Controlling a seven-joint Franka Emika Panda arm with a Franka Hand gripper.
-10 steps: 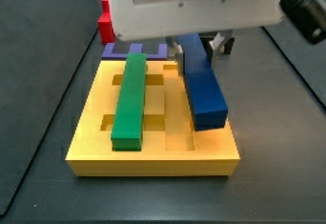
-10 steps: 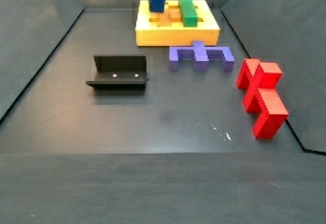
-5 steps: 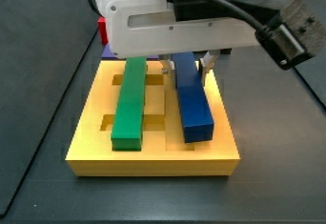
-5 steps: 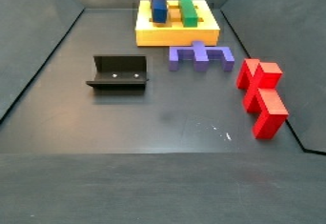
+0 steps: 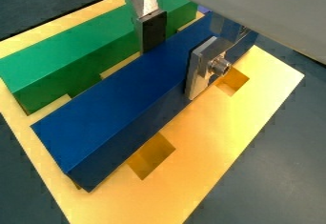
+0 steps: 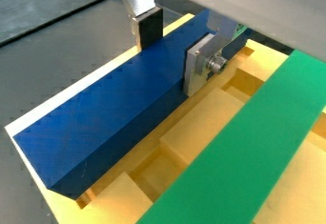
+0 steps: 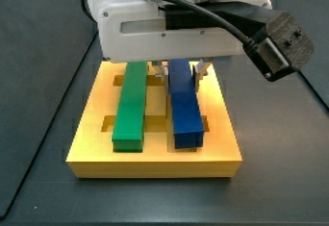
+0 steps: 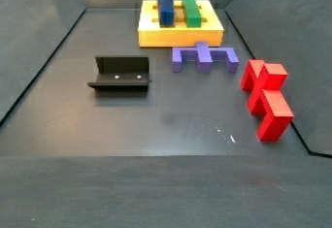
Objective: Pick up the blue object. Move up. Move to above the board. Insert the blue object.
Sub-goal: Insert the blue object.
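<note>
1. A dark grey floor with raised dark walls runs under everything; in a side view the fixture (image 8: 119,75) stands at the left, well apart from the rest.
2. Further right in that view, the board (image 8: 162,38) sits at the back, the purple U-piece (image 8: 205,55) just in front of it, and red blocks (image 8: 269,98) off to the right.
3. On the board (image 7: 154,159) the green bar (image 7: 130,105) lies in the left groove and the blue bar (image 7: 184,110) is held just above the right one, not yet in it.
4. The gripper (image 5: 174,44) is low over the board's far end, and its fingers (image 5: 203,66) pinch the blue bar (image 5: 132,110) between them, pads against its sides.
5. I'd say pick-up, lift and carry are done and the insertion is still under way; letting go and backing away remain.
6. The arm's white body hides the bar's far end, so I can't tell how close it is to the groove there.
</note>
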